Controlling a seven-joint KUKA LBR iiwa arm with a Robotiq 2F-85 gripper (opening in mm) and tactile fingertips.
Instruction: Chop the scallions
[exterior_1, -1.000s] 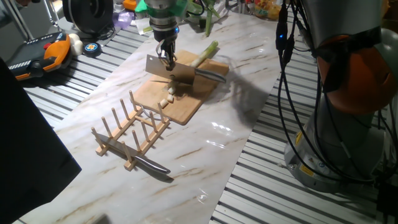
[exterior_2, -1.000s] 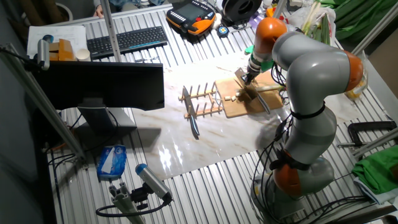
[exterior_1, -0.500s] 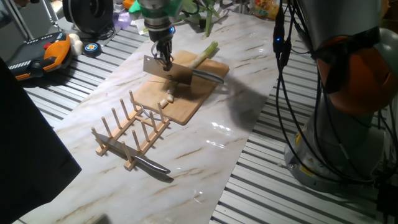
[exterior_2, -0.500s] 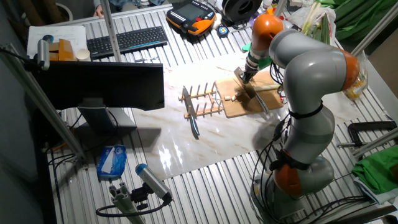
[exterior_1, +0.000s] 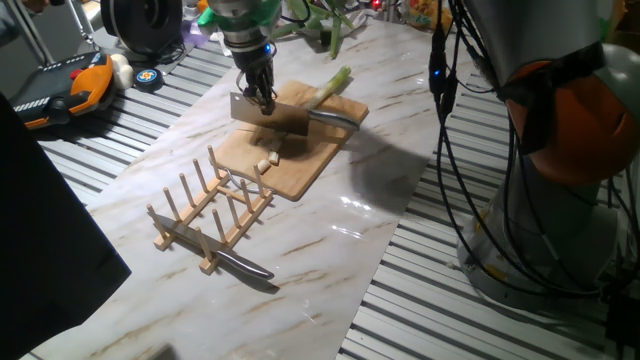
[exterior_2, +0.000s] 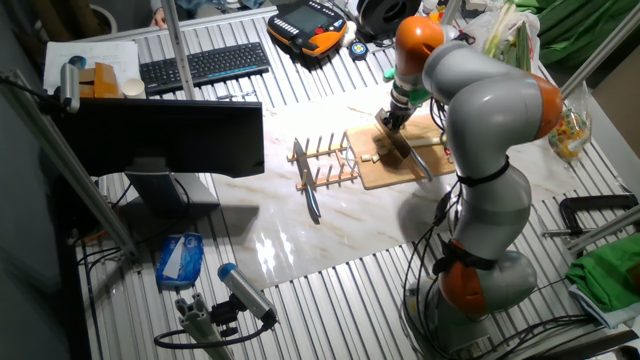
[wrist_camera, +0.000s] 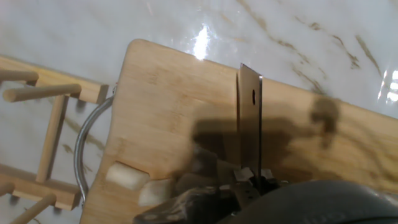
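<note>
One arm works at a white marble-patterned tabletop (exterior_1: 330, 250) that is laid over a ribbed metal bench (exterior_1: 470, 320). The gripper (exterior_1: 262, 97) has its fingers closed on a cleaver (exterior_1: 270, 115), whose broad blade hangs edge-down above a wooden cutting board (exterior_1: 300, 165). The scallions (exterior_1: 330, 85) lie across the far end of the board, with the green tops reaching past its edge; small whitish cut chunks (exterior_1: 268, 160) rest on the board near its front corner, and two of them (wrist_camera: 140, 183) appear in the hand view beside the blade (wrist_camera: 250, 124).

A wooden peg rack (exterior_1: 210, 210) stands on the tabletop just in front of the board, with a second knife (exterior_1: 240, 266) lying at its near end. Beyond the marble surface, the other fixed view shows a keyboard (exterior_2: 205, 65), a dark monitor (exterior_2: 165, 140) and an orange-and-black teach pendant (exterior_2: 310, 25); green cloth (exterior_2: 605, 275) lies at the right edge.
</note>
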